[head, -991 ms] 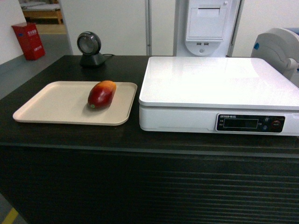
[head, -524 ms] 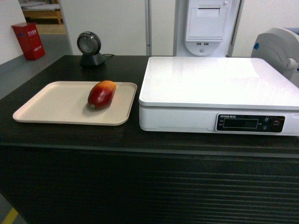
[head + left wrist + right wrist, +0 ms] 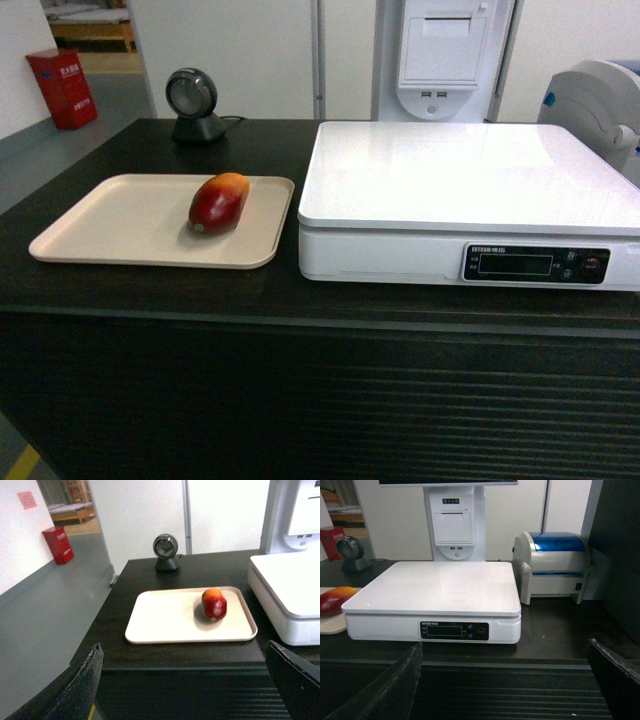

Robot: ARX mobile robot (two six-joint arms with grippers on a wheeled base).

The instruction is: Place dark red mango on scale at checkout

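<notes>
White walls and a grey floor surround a dark checkout [image 3: 300, 300] counter with a ribbed, slatted front. On its left part lies a flat beige tray [image 3: 110, 225], and the dark red mango [image 3: 218, 203] rests on the right half of that tray, lengthwise, its orange-yellow end pointing away from the robot and a small greenish stem spot facing the front. Just beside the tray, to the right, sits the white scale [image 3: 465, 175] with a smooth top plate and a dark display strip with buttons on its front; nothing lies on the plate. Behind the tray stands a round black scanner [image 3: 192, 103] on a small foot. A white receipt printer [image 3: 452, 527] rises behind the scale, and a white machine with a blue cover [image 3: 555, 567] stands to the scale's right. A red box [image 3: 58, 545] sits on the floor by the far wall.

Neither arm appears in the head view. The left gripper [image 3: 185, 680] shows two dark fingers spread wide apart at the lower corners of its wrist view, holding nothing, well short of the mango. The right gripper [image 3: 505, 680] is likewise spread and holds nothing, facing the scale's front
</notes>
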